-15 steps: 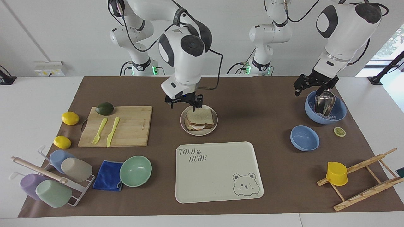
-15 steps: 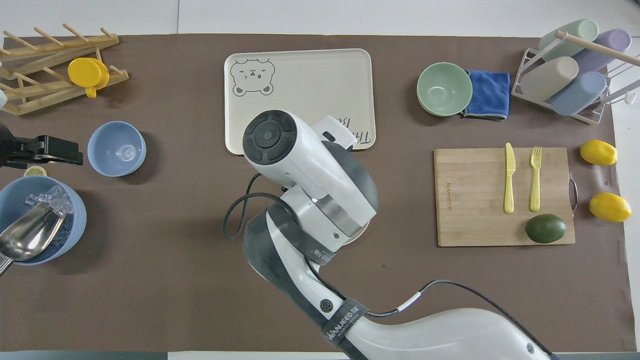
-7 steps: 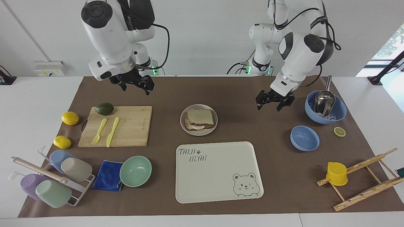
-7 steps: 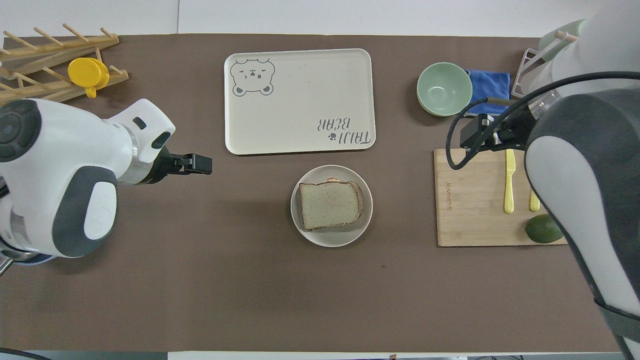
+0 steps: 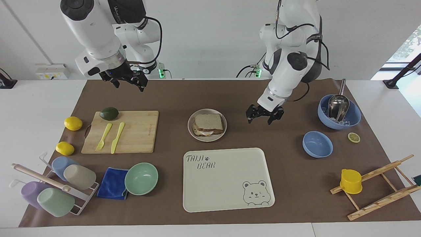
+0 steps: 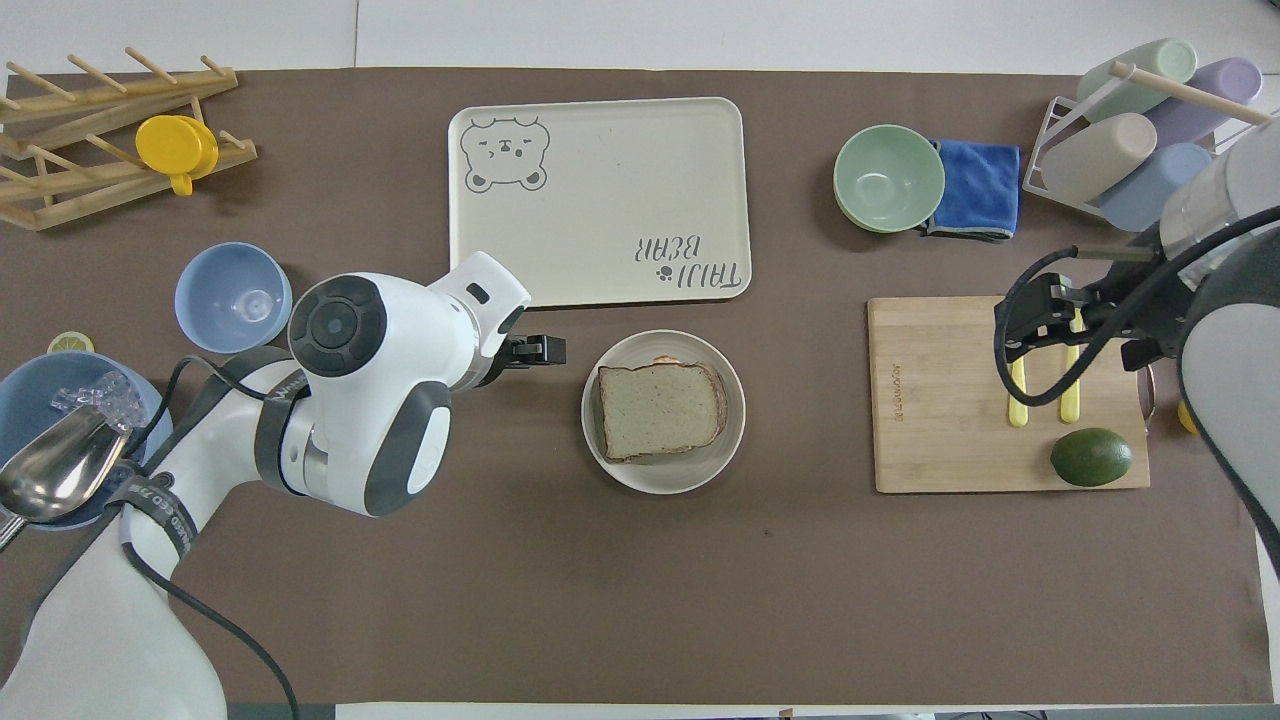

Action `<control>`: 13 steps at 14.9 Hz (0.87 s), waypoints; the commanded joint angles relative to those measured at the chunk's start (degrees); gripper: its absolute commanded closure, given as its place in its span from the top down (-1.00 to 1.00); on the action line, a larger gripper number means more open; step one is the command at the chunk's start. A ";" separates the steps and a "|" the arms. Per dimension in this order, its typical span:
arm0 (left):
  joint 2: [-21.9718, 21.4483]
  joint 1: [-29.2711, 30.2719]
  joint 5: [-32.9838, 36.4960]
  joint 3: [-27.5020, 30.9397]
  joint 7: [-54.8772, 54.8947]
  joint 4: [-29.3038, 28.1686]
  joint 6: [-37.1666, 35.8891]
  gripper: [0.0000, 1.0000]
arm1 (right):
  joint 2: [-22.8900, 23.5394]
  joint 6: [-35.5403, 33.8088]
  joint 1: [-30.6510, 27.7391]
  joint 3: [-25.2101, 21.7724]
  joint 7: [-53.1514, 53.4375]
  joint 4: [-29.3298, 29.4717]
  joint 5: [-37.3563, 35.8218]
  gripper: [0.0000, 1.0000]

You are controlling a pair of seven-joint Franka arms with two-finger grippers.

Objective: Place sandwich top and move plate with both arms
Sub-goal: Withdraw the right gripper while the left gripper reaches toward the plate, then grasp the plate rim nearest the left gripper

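Two grippers are seen empty, jaws apart: the sandwich top (image 5: 209,122) is already laid on the plate (image 5: 191,122) mid-worktop, the left gripper (image 5: 265,115) is hung low beside it for the lift, the right gripper (image 5: 126,79) raised over the cutting board (image 5: 138,131).

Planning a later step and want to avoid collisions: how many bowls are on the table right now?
3. The mint-green bowl sits beside the blue cloth. The empty blue bowl and the blue bowl with ice and scoop are toward the left arm's end.
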 commanded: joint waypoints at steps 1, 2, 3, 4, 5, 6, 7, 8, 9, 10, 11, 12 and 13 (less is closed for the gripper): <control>1.04 -1.91 -0.68 0.90 -1.20 -1.03 2.86 1.00 | -5.12 -0.14 -1.53 -1.18 -4.13 -4.07 0.79 1.00; 1.04 -1.91 -0.68 0.90 -1.20 -0.85 2.86 1.00 | -6.01 0.03 -1.88 -1.62 -4.57 -5.74 0.70 1.00; 1.04 -2.18 -0.68 0.90 -1.11 -0.76 2.77 1.00 | -6.54 0.65 -2.40 -1.80 -5.79 -7.33 0.62 1.00; 1.04 -2.79 -0.68 0.90 -1.11 -0.94 2.59 1.00 | -7.42 1.09 -2.67 -1.98 -7.54 -8.65 0.18 1.00; 0.95 -3.14 -0.68 0.90 -1.02 -1.03 2.33 1.00 | -7.43 1.53 -2.67 -1.98 -8.34 -8.83 -0.78 1.00; 0.86 -3.23 -0.76 0.90 -0.94 -1.03 2.07 1.00 | -7.34 2.14 -2.84 -2.06 -8.44 -8.84 -1.14 1.00; 0.78 -3.84 -0.68 0.90 -0.94 -1.29 1.54 1.00 | -7.25 2.67 -3.28 -2.06 -8.44 -8.92 -1.23 1.00; 0.60 -4.89 -0.68 0.90 -0.85 -1.99 1.10 1.00 | -7.16 2.85 -4.07 -1.98 -8.96 -9.19 -1.23 1.00; 0.34 -5.16 -0.76 0.81 -0.85 -2.78 0.75 1.00 | -7.16 3.28 -4.16 -1.98 -9.58 -9.54 -1.23 1.00; -0.10 -5.25 -0.76 0.64 -0.85 -3.39 0.31 1.00 | -6.64 4.07 -4.08 -2.06 -9.58 -9.54 -1.32 1.00; -0.19 -5.17 -0.85 0.55 -0.85 -3.49 -0.04 1.00 | -6.20 3.56 -4.08 -3.37 -9.76 -9.10 -1.23 1.00; -0.19 -5.25 -0.94 0.37 -0.85 -3.49 -0.65 1.00 | -6.11 2.94 -3.99 -5.12 -10.28 -8.75 -0.88 1.00; -0.28 -5.25 -1.46 0.37 -0.85 -3.49 -1.27 0.98 | -6.11 3.37 -3.99 -5.66 -10.98 -8.49 -0.79 1.00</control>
